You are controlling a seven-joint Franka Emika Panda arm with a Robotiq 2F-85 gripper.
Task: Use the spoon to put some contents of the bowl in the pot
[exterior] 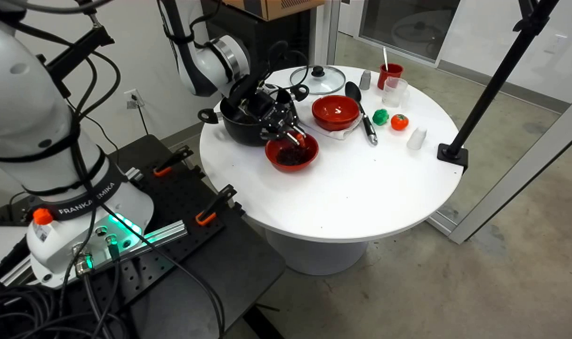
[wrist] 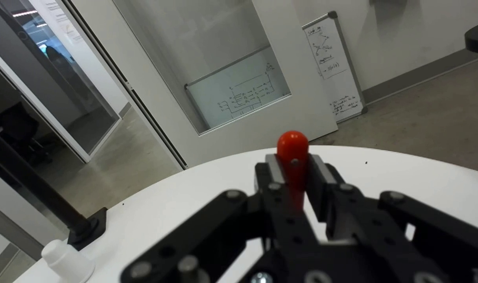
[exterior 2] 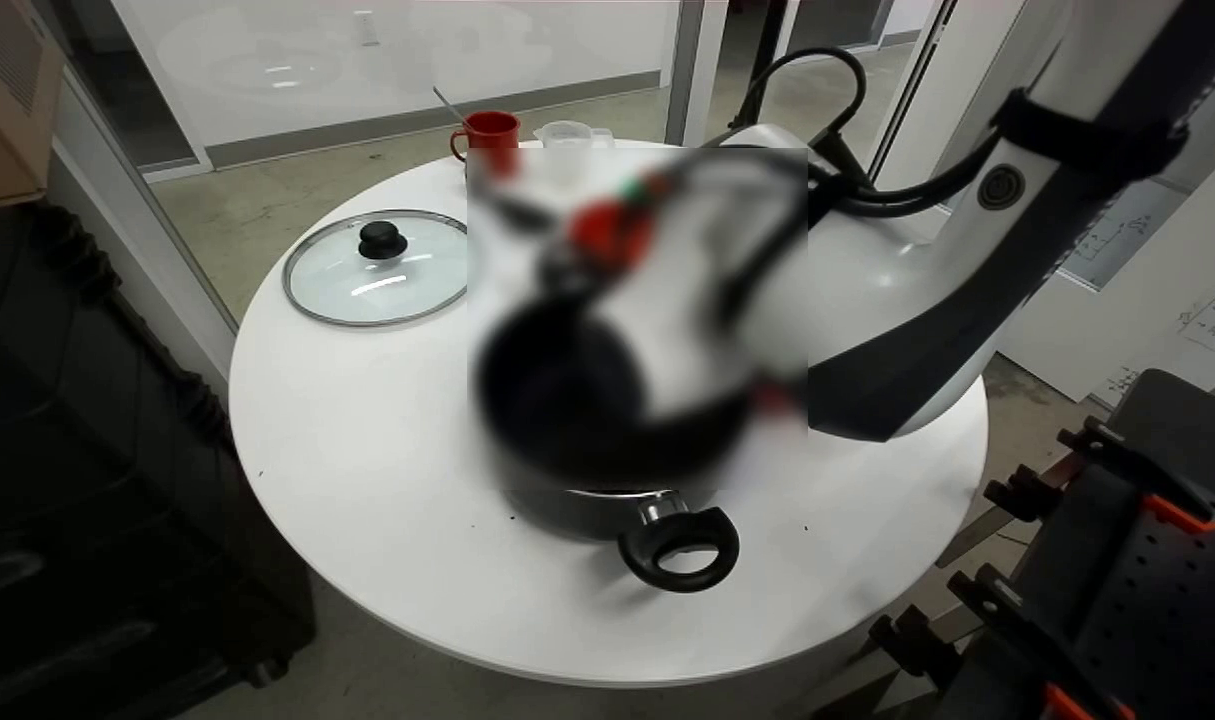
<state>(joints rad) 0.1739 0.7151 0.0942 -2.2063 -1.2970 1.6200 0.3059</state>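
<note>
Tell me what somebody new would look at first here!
They'd probably notice the big white robot arm stretched over the round white table. Then comes the red-handled spoon, gripped by the black tool at a red bowl of dark bits, beside the black pot. Next, maybe the red tomato beside a green thing, toward the table's right in an exterior view.

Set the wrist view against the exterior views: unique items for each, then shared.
Only the wrist view: what looks like a dark office chair at its left edge.
Only the exterior views: the wide black round pot, clear glass lid and round red bowl holding dark contents.
Shared with an exterior view: the round white table, white tapered container, and black end effector gripping the slim red spoon handle.
</note>
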